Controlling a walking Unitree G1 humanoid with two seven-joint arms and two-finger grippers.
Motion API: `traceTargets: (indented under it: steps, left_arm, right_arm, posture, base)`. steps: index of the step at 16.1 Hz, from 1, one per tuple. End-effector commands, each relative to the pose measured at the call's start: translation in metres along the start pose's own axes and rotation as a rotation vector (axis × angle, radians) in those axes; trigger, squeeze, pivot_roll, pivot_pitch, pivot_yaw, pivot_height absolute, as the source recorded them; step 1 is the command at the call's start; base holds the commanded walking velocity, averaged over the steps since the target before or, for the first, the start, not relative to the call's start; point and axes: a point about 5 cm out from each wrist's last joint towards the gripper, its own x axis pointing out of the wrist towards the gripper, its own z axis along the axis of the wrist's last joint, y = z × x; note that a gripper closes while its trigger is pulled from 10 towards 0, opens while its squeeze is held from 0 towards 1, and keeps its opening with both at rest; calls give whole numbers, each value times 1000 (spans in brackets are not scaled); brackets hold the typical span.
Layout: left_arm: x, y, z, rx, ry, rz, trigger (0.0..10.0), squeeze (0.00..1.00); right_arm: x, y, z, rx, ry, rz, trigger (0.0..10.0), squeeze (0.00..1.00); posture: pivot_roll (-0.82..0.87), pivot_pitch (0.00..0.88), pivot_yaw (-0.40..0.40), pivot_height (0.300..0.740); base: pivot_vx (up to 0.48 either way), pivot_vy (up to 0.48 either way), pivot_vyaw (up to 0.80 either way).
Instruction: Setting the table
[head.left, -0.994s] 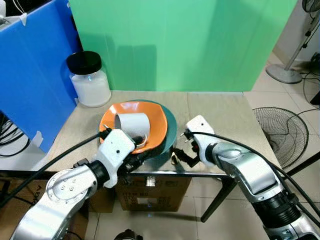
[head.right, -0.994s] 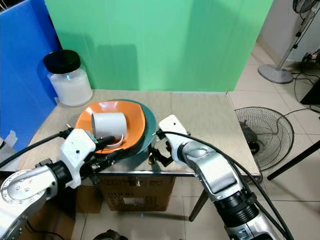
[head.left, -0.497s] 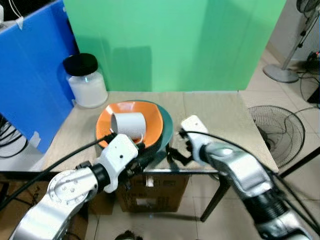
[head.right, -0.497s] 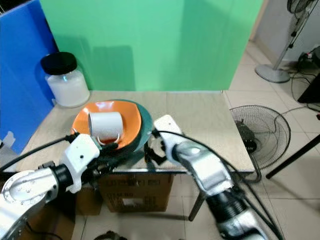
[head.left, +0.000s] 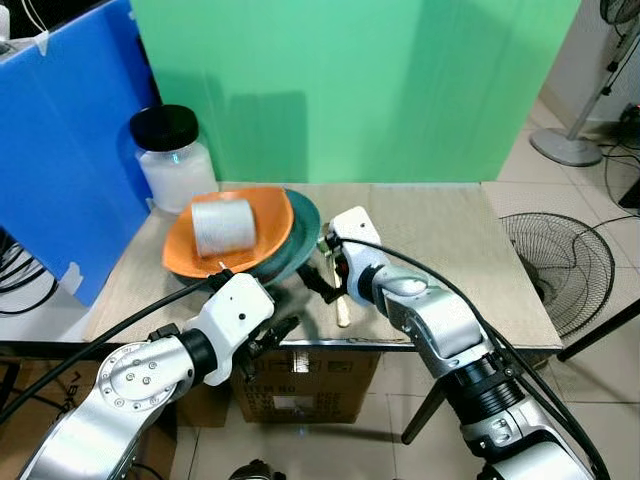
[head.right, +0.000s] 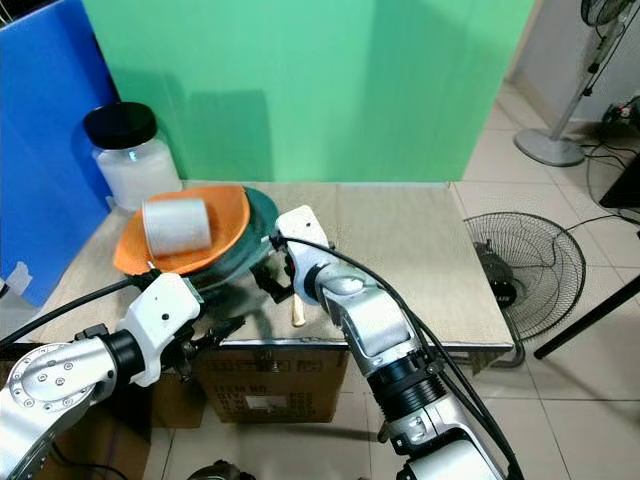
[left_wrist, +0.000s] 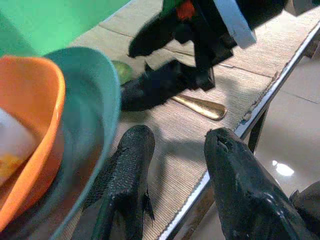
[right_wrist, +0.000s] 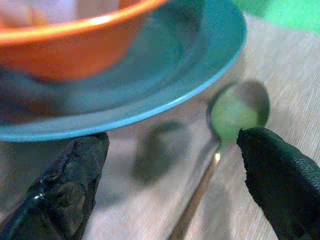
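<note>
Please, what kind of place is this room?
Probably a staged test area, not a real dining room: green backdrop panel and blue board behind a small table, with a floor fan beside it.

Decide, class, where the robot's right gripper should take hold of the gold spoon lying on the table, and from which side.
Probably the handle of the gold spoon, from above. It lies flat on the table, handle toward the near edge, while the bowl end sits beside the teal plate's rim. The open right gripper already straddles it.

Orange bowl (head.left: 215, 262) – teal plate (head.left: 296, 243) under; white mug (head.left: 223, 226); gold spoon (head.left: 341, 303); beige woven table (head.left: 440, 250); black fingers (left_wrist: 125, 175).
</note>
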Motion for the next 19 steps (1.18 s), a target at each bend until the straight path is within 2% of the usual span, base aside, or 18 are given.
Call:
traceTargets:
  steps: [1, 2, 3, 4, 7, 8, 9, 10, 11, 19]
  left_arm:
    - [0, -2, -3, 6, 14, -9, 10000, 0]
    - [0, -2, -3, 6, 14, -11, 10000, 0]
    - [0, -2, -3, 6, 14, -12, 10000, 0]
    - [0, -3, -3, 5, 14, -14, 10000, 0]
    - [0, -3, -4, 2, 21, -12, 10000, 0]
    - [-1, -3, -4, 3, 23, -10, 10000, 0]
    - [-2, -2, -4, 4, 25, -7, 10000, 0]
    - [-2, -2, -4, 4, 25, -6, 10000, 0]
    - [-3, -2, -5, -2, 24, -12, 10000, 0]
    - [-5, -3, -6, -15, 33, -33, 10000, 0]
  right_arm:
    - [0, -2, 1, -13, 12, -11, 10000, 525]
    - [2, -9, -10, -1, 83, -69, 10000, 302]
    - [2, -11, -12, 1, 100, -85, 10000, 267]
    - [3, -14, -16, 11, 124, -110, 10000, 0]
    - [7, -15, -23, 73, 163, -134, 10000, 0]
    - [9, -15, -25, 94, 179, -142, 7725, 0]
    - [10, -14, -24, 127, 187, -139, 2510, 0]
    - [11, -14, -24, 134, 190, -140, 353, 0]
    - [11, -13, -24, 144, 199, -141, 0, 0]
    - [15, -12, -25, 121, 229, -136, 0, 0]
  posture:
    - [91, 0, 3, 740]
    - [90, 0, 1, 740]
    - [90, 0, 1, 740]
    - [88, 0, 1, 740]
    - [89, 0, 2, 740]
    - [98, 0, -1, 740]
    - [101, 0, -2, 740]
    - [101, 0, -2, 740]
    - [103, 0, -3, 740]
    - [104, 0, 3, 740]
  base:
    - [0, 0, 0]
    - [0, 0, 0]
    - [0, 0, 0]
    - [0, 0, 0]
    - [0, 0, 0]
    - [0, 0, 0]
    - [0, 0, 0]
    - [0, 0, 0]
    - [0, 0, 0]
    - [0, 0, 0]
